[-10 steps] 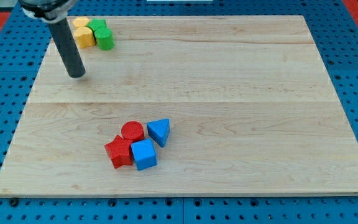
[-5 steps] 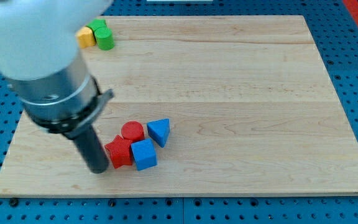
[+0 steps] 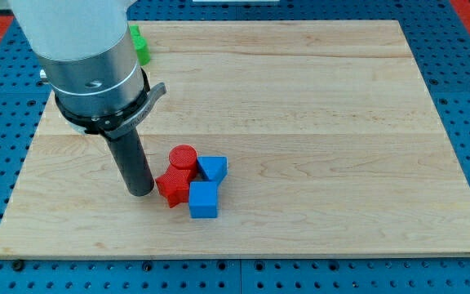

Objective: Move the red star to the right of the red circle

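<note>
The red star [image 3: 171, 186] lies on the wooden board [image 3: 317, 106], low and left of centre. The red circle [image 3: 184, 157] touches it just above, toward the view's top right. My tip [image 3: 141, 191] stands on the board right against the star's left side. A blue cube [image 3: 203, 200] touches the star on its lower right. A blue triangular block [image 3: 213, 168] sits right of the red circle.
A green block [image 3: 139, 46] shows at the view's top left, mostly hidden behind the arm's large grey body [image 3: 88, 57]. Blue pegboard surrounds the board on all sides.
My tip came down from the top left to the star's left side, then pushed right. The star, circle, blue cube and blue triangle have shifted a little to the right.
</note>
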You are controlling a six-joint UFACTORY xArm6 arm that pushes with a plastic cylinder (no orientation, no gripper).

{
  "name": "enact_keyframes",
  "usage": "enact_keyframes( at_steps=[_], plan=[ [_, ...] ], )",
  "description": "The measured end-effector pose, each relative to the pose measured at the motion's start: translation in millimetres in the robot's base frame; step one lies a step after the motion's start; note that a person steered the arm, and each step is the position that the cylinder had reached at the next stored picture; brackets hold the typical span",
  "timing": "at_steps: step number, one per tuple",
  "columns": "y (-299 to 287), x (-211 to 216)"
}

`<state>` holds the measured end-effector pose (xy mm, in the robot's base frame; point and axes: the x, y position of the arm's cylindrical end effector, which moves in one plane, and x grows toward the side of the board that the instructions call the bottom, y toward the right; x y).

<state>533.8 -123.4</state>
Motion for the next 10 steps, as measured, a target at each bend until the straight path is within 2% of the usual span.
enact_keyframes(
  at_steps=[1,3,4,5,7,8,10],
  plan=[
    [-1.4,0.0],
    [9.9,26.7],
    [36.5,31.2],
    [68.4,22.7],
    [123.4,-36.5],
    [116.1,-49.9],
    [111.0,-44.7]
  ],
)
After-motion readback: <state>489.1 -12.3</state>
